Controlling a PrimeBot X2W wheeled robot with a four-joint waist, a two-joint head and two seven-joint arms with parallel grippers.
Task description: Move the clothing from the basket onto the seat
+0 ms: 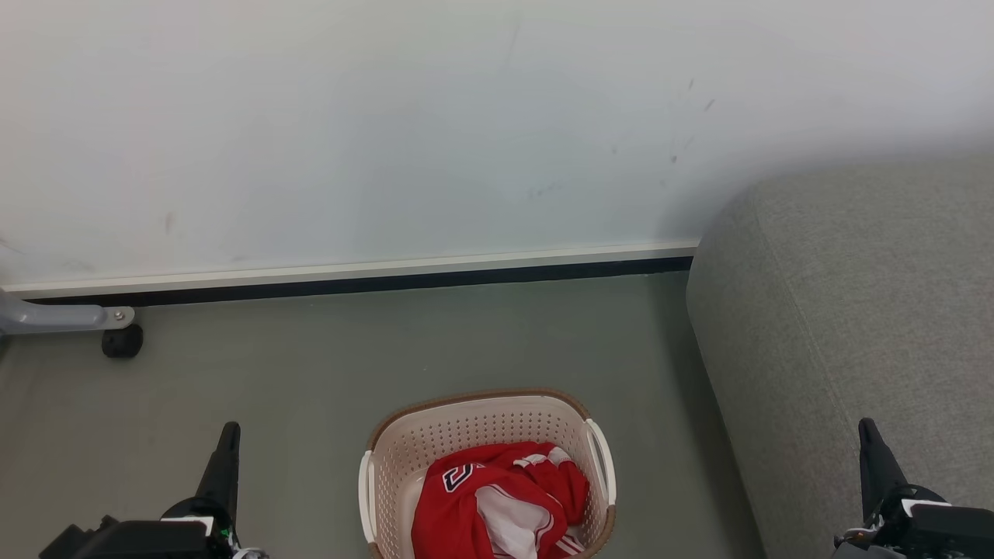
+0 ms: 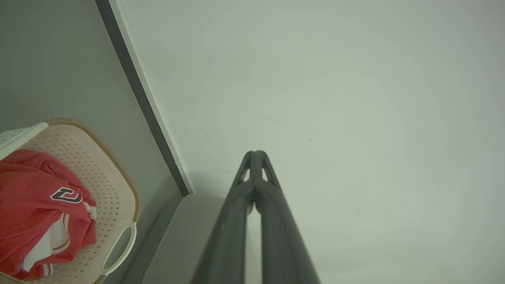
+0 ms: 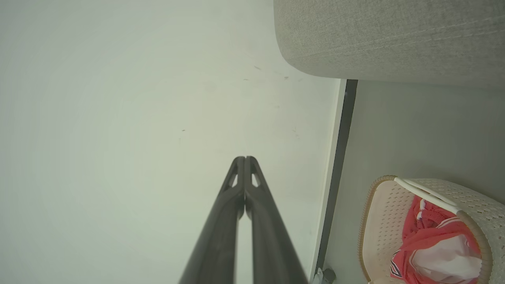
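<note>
The cream perforated basket (image 1: 477, 431) with a brown rim stands on the green-grey floor at the bottom middle of the head view. Crumpled inside it lies the red clothing (image 1: 497, 501) with white trim and navy lettering. The grey seat (image 1: 846, 310) fills the right side. My left gripper (image 1: 227, 436) is at the lower left, shut and empty, left of the basket. My right gripper (image 1: 868, 432) is at the lower right, shut and empty, over the seat's front. The wrist views show each gripper (image 2: 255, 154) (image 3: 244, 159) with tips pressed together, the basket (image 2: 114, 189) (image 3: 378, 221) and clothing (image 2: 35, 197) (image 3: 428, 236) off to one side.
A white wall (image 1: 388, 132) with a pale and black skirting (image 1: 357, 279) runs behind the basket. A grey metal leg with a black caster (image 1: 122, 340) stands at the far left by the wall. Bare floor (image 1: 311, 373) lies between basket and wall.
</note>
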